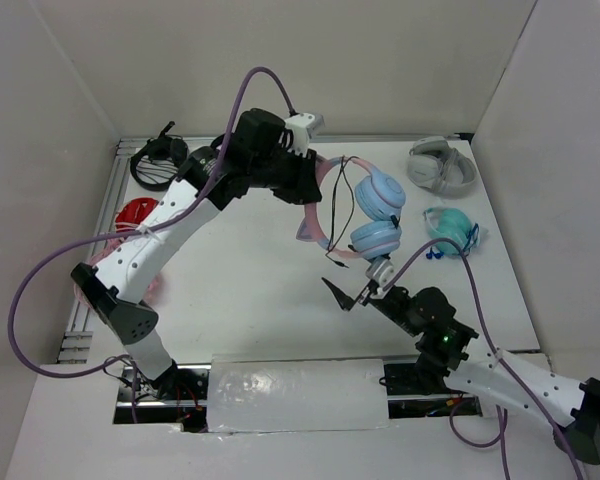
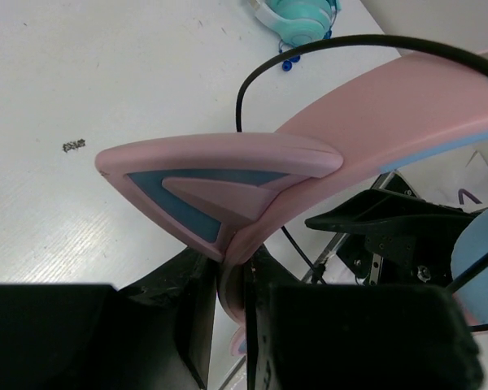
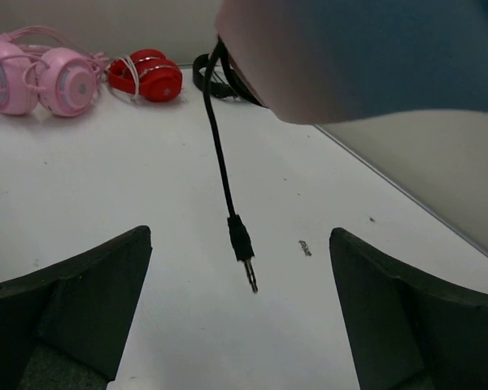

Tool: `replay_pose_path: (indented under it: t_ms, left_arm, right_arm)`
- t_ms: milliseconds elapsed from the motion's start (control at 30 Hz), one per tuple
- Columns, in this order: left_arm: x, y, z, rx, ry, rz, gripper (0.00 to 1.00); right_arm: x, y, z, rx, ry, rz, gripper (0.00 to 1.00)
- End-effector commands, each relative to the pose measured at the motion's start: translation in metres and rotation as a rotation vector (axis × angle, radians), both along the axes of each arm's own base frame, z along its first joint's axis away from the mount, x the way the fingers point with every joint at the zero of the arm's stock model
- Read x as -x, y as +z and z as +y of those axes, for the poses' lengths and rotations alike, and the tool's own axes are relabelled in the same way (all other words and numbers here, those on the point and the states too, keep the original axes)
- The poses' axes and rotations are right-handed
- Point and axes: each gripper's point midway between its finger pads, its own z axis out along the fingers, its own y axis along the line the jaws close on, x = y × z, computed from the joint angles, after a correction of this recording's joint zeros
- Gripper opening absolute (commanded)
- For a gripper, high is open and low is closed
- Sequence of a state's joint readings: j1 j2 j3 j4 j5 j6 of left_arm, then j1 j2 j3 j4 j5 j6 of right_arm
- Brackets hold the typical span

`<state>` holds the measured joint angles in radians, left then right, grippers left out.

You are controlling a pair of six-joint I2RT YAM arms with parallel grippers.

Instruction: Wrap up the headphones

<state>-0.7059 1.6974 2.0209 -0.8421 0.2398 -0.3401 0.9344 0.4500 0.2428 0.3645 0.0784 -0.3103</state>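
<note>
The headphones (image 1: 378, 192) have a pink cat-eared headband (image 2: 407, 106), light blue ear cups and a thin black cable (image 1: 334, 250). My left gripper (image 1: 310, 185) is shut on the headband just below one cat ear (image 2: 220, 183) and holds the headphones up at the table's back middle; in its wrist view the jaws (image 2: 232, 292) clamp the pink band. The cable hangs down, and its plug (image 3: 242, 242) dangles between my right gripper's (image 3: 240, 309) wide-open fingers (image 3: 89, 301), touching neither. The right gripper (image 1: 350, 295) sits just below the lower ear cup (image 3: 366, 49).
Other headphones lie around: grey (image 1: 442, 165) at the back right, turquoise-and-white on the right, black (image 1: 158, 160) and red (image 1: 135, 212) on the left, and all-pink (image 3: 32, 77) by the left edge. Walls close in at the back and sides.
</note>
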Motion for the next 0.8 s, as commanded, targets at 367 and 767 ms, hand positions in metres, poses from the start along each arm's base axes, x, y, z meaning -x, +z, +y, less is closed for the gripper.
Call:
replay_pose_path:
  t_ms: [367, 767]
  left_arm:
    - [0.024, 0.07, -0.005, 0.181, -0.067, -0.14, 0.0]
    - [0.024, 0.091, 0.001, 0.214, -0.037, -0.182, 0.0]
  right_arm:
    - [-0.015, 0.038, 0.004, -0.104, 0.01, -0.09, 0.0]
    - [-0.039, -0.02, -0.037, -0.198, -0.197, 0.128, 0.0]
